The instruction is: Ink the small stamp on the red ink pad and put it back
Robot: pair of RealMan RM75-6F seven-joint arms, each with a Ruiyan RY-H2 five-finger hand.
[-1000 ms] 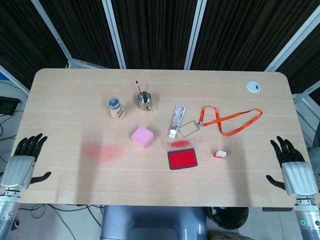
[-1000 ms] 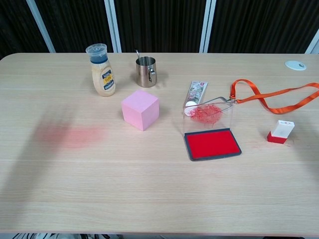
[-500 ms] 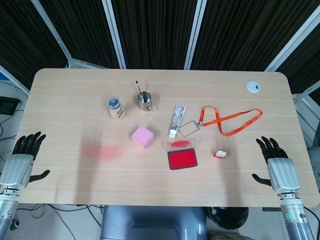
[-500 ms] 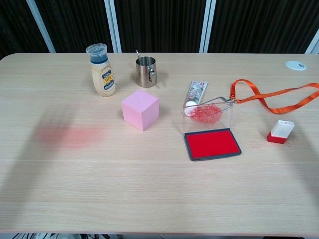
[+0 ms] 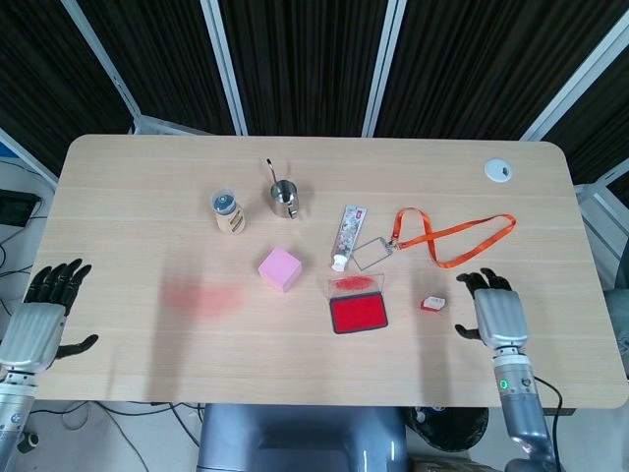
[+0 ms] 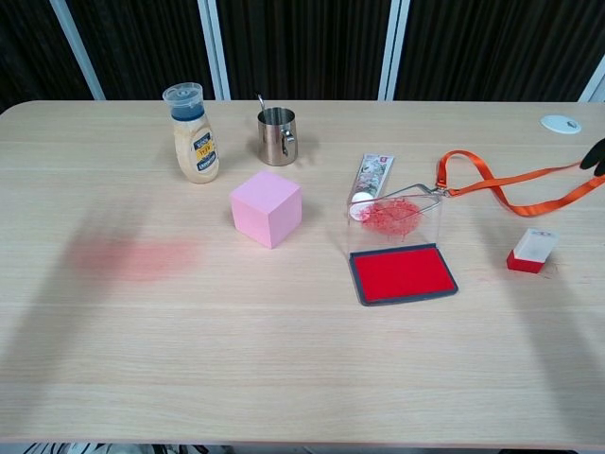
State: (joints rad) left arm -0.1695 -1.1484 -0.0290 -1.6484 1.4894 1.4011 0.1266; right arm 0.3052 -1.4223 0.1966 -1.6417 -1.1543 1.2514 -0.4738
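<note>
The right hand (image 5: 498, 317), fingers apart and empty, hovers just beside the small red-based white stamp (image 5: 433, 303), apparently positioned to grasp it for inking.

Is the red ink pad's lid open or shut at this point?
Open. The clear lid stands raised behind the ink pad, red-smeared, and the red pad surface lies fully exposed in both views.
</note>
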